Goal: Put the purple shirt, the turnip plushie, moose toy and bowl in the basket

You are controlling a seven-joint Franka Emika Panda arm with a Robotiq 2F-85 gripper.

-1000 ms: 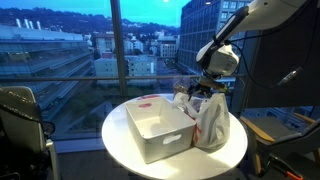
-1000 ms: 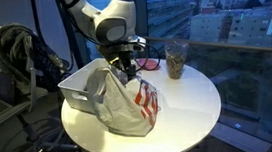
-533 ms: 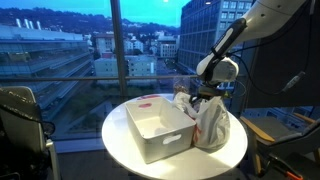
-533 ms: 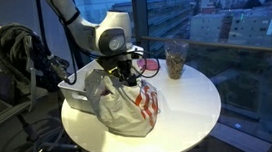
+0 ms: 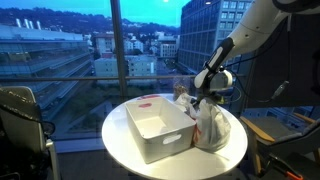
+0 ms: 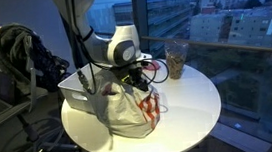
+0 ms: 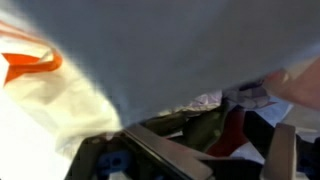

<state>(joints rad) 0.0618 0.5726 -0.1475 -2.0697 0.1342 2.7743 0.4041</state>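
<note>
One basket point(image 5: 163, 148) point(image 6: 74, 91) on the round white table point(image 5: 118, 137) point(image 6: 194, 103), mouth up, standing flat. In an exterior view its long axis runs from the window side toward the camera, slanting a little to the picture's right. The near short wall faces the camera and the white inside floor shows. In the opposite exterior view only one end and its rim show, behind the bag.

One white crinkly bag point(image 5: 212, 132) point(image 6: 118, 116), slumped just beside the basket's long wall and touching it. Red-orange print shows on one face point(image 6: 151, 105). Its mouth opens upward.

One arm, one tool point(image 5: 203, 101) point(image 6: 136, 80). The tool points down and is dipped into the bag's mouth, in both exterior views. Its jaws stand spread wide. No object is seen clamped between them, though the bag hides the fingertips from outside.

Wrist view: badly blurred. Grey-white bag film fills the upper part, with an orange patch point(image 7: 32, 64) at the left. Dark tool parts lie along the bottom edge. Red and pale cloth-like shapes point(image 7: 240, 118) lie inside the bag, too smeared to name.

One clear plastic bag of brown snacks, upright, near the table's window edge and apart from the white bag.

One chair point(image 6: 16, 57) draped with dark clothing, off the table, beyond the basket's end.
</note>
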